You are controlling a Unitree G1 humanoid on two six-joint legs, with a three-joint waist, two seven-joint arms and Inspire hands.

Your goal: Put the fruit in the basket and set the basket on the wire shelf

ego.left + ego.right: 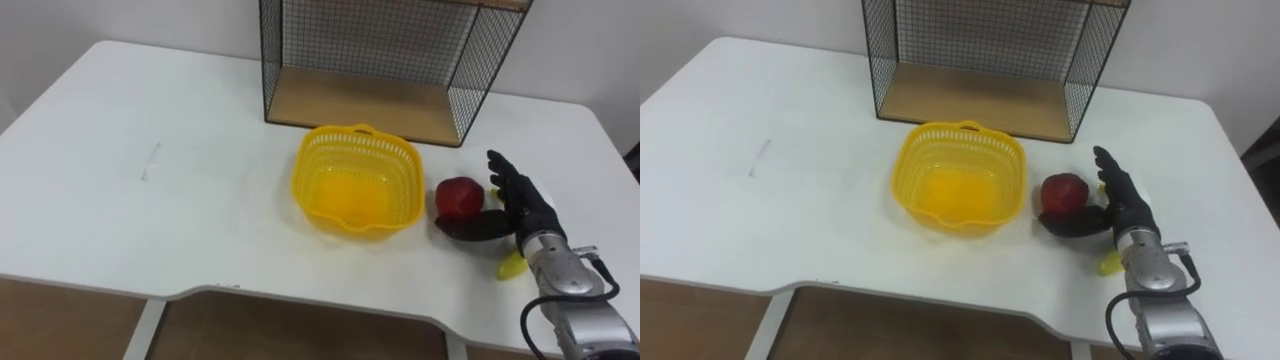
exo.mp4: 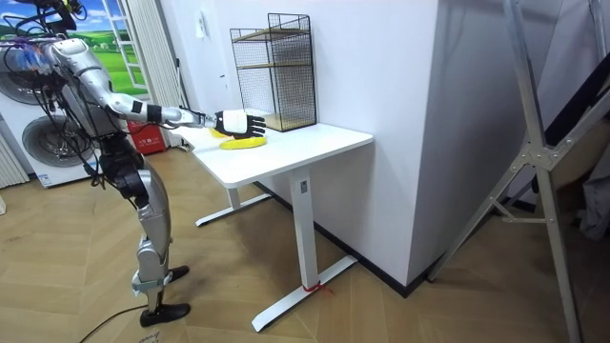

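A yellow plastic basket [image 1: 312, 170] sits empty in the middle of the white table [image 1: 150, 220]. Just to its right lies a red apple [image 1: 458, 197]. My right hand [image 1: 522, 200] rests beside the apple on its right, open, fingers straight and pointing toward the shelf, thumb reaching along the apple's near side. A yellow banana [image 1: 511, 267] pokes out from under my wrist, mostly hidden. The black wire shelf [image 1: 360, 105] with a wooden bottom board stands behind the basket at the table's far edge. In the room view I stand at the table with my right hand [image 2: 236, 123] stretched over it.
The table's left half is bare apart from a faint mark [image 1: 150, 160]. Its front edge runs close below the basket. In the room view a wall lies behind the table and washing machines [image 2: 43, 133] stand behind me.
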